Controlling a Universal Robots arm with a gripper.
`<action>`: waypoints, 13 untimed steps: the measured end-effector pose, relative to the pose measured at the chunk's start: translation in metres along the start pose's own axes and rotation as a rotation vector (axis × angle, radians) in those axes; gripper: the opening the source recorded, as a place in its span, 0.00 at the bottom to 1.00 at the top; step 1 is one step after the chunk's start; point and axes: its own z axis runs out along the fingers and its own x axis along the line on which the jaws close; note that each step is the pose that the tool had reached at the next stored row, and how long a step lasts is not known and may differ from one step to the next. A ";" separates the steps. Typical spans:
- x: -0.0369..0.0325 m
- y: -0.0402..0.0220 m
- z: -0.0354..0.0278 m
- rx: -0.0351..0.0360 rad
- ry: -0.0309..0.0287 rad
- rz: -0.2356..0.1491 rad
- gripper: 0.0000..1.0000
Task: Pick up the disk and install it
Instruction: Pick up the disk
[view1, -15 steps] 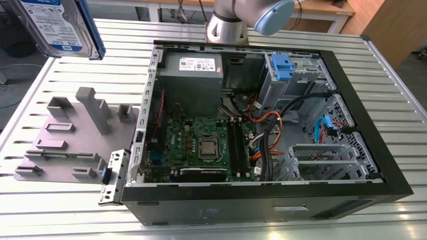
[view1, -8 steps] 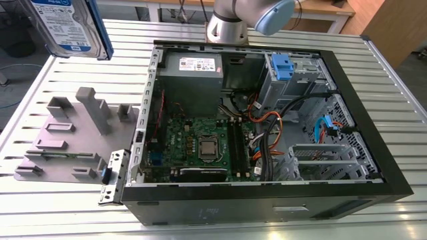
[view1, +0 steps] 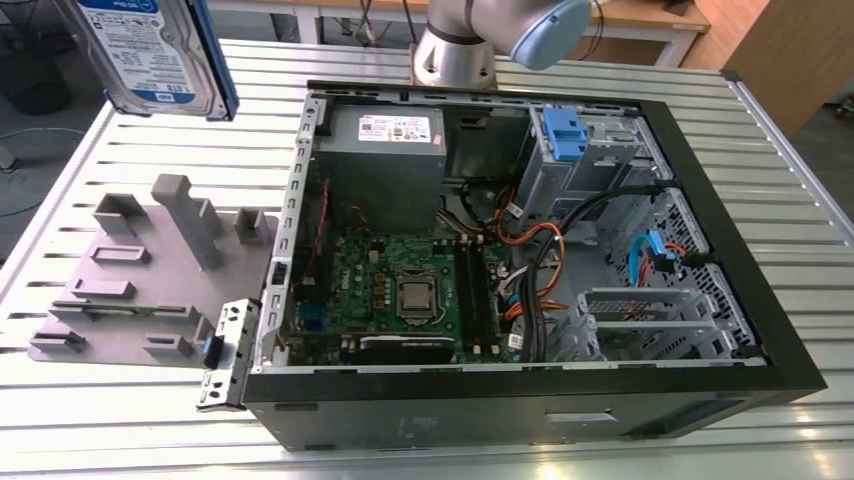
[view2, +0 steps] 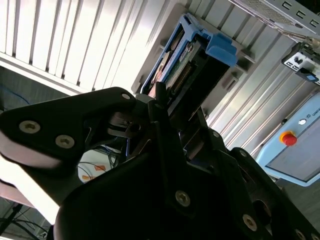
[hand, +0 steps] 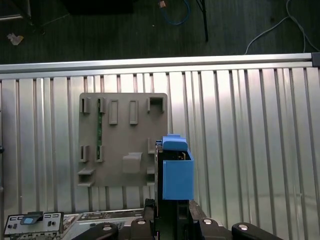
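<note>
The gripper (view2: 167, 107) is clamping the disk (view1: 150, 50), its long axis pointing down, seemingly well toward the exterior view's left of the bay (view1: 574, 150).

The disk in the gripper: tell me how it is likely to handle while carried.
Probably stiff: the disk is a flat metal slab and shows no sag in the gripper. Likely dense for its size, being metal-bodied. Its blue plastic frame may flex or slip a little under the clamp.
</note>
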 end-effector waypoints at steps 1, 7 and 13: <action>-0.0001 -0.0017 0.0000 0.0001 -0.0001 0.000 0.35; -0.0010 -0.0132 -0.0006 0.0000 0.0000 0.000 0.35; -0.0020 -0.0263 -0.0011 0.0000 0.0000 0.000 0.35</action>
